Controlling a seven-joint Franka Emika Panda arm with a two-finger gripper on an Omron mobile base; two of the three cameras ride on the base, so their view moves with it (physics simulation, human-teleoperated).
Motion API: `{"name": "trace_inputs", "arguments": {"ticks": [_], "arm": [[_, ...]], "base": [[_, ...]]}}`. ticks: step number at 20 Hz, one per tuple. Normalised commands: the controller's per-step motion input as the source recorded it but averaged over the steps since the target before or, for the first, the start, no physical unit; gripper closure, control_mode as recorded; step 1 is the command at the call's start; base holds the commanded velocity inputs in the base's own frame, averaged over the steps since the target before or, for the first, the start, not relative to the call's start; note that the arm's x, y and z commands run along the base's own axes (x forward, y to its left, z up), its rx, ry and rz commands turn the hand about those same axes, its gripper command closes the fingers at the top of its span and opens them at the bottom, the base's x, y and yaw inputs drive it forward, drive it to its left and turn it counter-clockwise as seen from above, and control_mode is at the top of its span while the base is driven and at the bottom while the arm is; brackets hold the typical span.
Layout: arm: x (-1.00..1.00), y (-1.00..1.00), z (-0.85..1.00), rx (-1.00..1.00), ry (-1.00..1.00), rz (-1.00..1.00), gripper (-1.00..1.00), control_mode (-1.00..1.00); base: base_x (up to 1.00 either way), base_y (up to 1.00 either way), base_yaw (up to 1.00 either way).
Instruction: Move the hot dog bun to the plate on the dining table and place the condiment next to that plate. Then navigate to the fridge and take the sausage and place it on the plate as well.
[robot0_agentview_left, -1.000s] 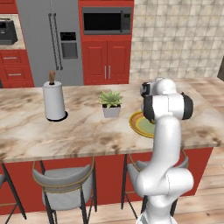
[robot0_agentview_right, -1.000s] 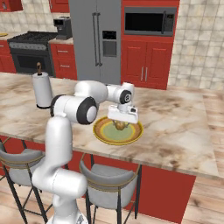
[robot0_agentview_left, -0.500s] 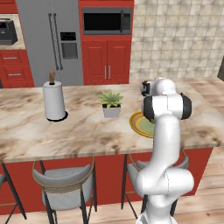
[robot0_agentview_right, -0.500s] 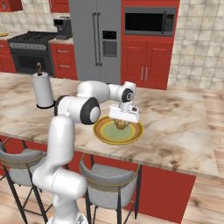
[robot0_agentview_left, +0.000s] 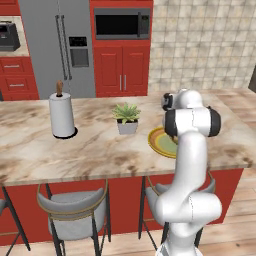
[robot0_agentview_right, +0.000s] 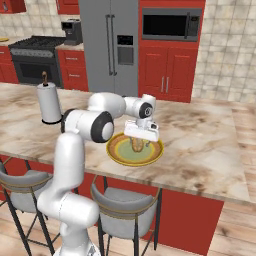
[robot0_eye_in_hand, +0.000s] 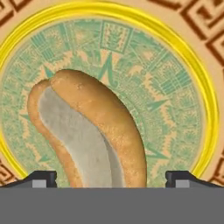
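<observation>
Beneath my arm, the long beige-brown marble dining table (robot0_agentview_right: 210, 145) bears a gold-rimmed round plate (robot0_agentview_right: 116, 155), a white paper-towel roll (robot0_agentview_left: 62, 116), and a small potted green plant (robot0_agentview_left: 127, 117).

I got even, bright light across the whole kitchen, flat as rendered scenes go, no obvious single source. On my left base view the paper towel roll (robot0_agentview_left: 62, 116) threw only a small dark patch at its foot on the dining table (robot0_agentview_left: 75, 150), and the potted plant (robot0_agentview_left: 127, 118) barely shaded the marble. The fridge (robot0_agentview_right: 111, 47) showed soft grey streaks, no hard glare. Both base views looked slightly soft and pixelly, edges straight, no bending at the corners. My hand view was close and coarse: the hot dog bun (robot0_eye_in_hand: 89, 127) and the plate (robot0_eye_in_hand: 175, 87) pattern came up blurry, with faint shadow beside the bun
</observation>
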Motion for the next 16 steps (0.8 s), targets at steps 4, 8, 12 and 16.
{"name": "trace_inputs", "arguments": {"ticks": [4, 8, 12, 16], "arm": [[-0.28, 0.0, 0.0, 0.0, -0.14, -0.01, -1.0, -1.0], [-0.49, 0.0, 0.21, -0.02, -0.27, -0.03, -1.0, -1.0], [-0.69, 0.0, 0.44, -0.07, -0.37, -0.01, -1.0, -1.0], [-0.74, 0.02, 0.61, -0.07, -0.39, -0.02, -1.0, -1.0]], "base": [[0.0, 0.0, 0.0], [0.0, 0.0, 0.0], [0.0, 0.0, 0.0], [0.0, 0.0, 0.0]]}}
